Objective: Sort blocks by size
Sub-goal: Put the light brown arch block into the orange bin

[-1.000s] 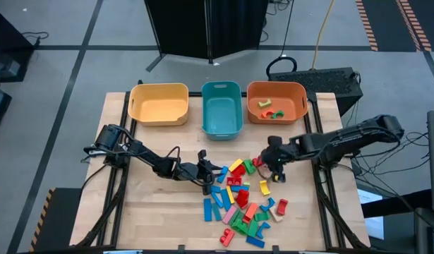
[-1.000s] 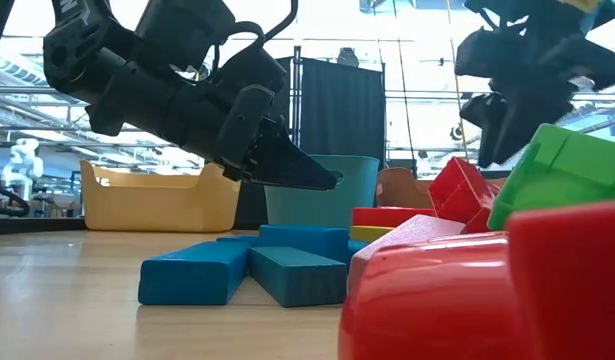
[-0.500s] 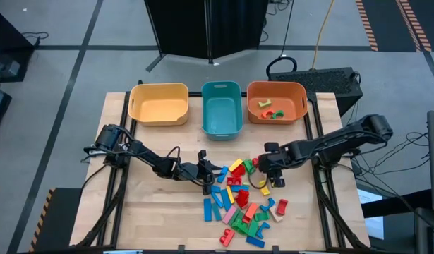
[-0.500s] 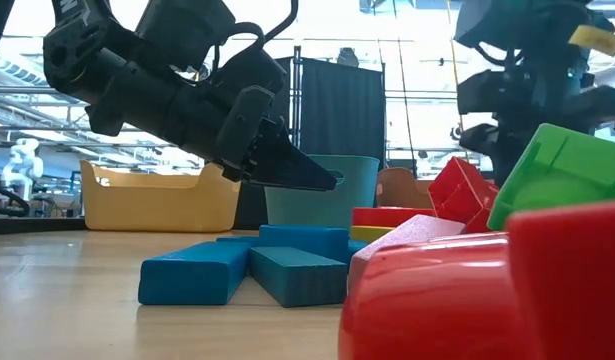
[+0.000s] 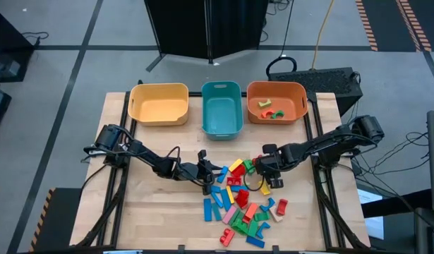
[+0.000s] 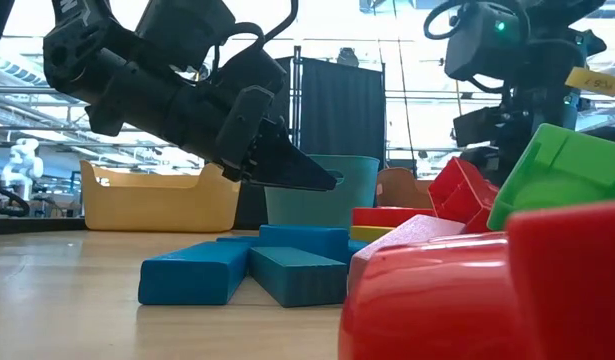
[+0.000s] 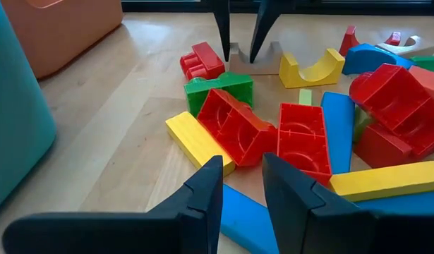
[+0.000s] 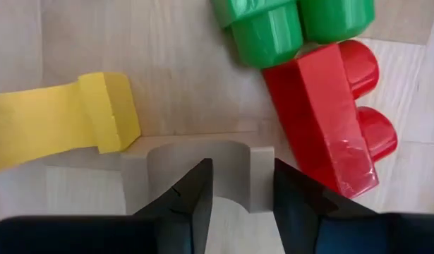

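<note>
The right gripper (image 8: 238, 190), fingers spread, hangs directly over a pale arch block (image 8: 195, 173) at the top right edge of the block pile (image 5: 241, 201) on the table (image 5: 153, 219). It looks light, rigid and smooth, so gripping across its flat sides seems safest. The left gripper (image 7: 241, 187), slightly parted and empty, waits beside the pile's left edge.

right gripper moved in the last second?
Yes. In the high view the right gripper has shifted slightly toward the table's near edge, farther from the orange bin, and is open over the block pile.
</note>
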You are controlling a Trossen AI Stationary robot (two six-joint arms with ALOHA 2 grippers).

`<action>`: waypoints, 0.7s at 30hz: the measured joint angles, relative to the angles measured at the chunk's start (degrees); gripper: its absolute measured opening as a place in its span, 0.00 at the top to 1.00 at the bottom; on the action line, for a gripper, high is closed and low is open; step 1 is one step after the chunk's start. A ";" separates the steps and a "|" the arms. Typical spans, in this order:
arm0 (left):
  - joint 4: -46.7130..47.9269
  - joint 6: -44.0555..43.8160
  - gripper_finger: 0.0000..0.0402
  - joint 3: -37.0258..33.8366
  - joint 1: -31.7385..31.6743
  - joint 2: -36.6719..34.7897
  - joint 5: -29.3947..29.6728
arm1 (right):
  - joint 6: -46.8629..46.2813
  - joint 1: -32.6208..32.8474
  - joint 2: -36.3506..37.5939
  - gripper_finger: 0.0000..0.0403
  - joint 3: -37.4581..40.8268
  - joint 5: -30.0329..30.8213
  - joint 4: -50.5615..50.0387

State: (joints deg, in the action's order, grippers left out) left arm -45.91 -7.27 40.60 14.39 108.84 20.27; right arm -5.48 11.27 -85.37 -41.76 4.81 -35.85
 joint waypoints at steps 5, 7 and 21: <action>0.09 0.00 0.77 0.00 0.00 0.00 0.00 | 0.11 -0.07 0.03 0.84 -0.06 -0.67 1.64; 0.11 0.00 0.77 0.00 0.00 0.00 0.00 | 0.11 -0.13 0.09 0.88 -0.07 -0.83 1.66; 0.16 0.00 0.77 0.00 -0.01 0.00 0.23 | 0.51 -2.21 4.77 0.92 0.28 2.28 -1.06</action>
State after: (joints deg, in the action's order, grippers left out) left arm -45.75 -7.27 40.60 14.38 108.84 20.50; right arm -4.96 9.06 -80.60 -41.47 7.09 -36.90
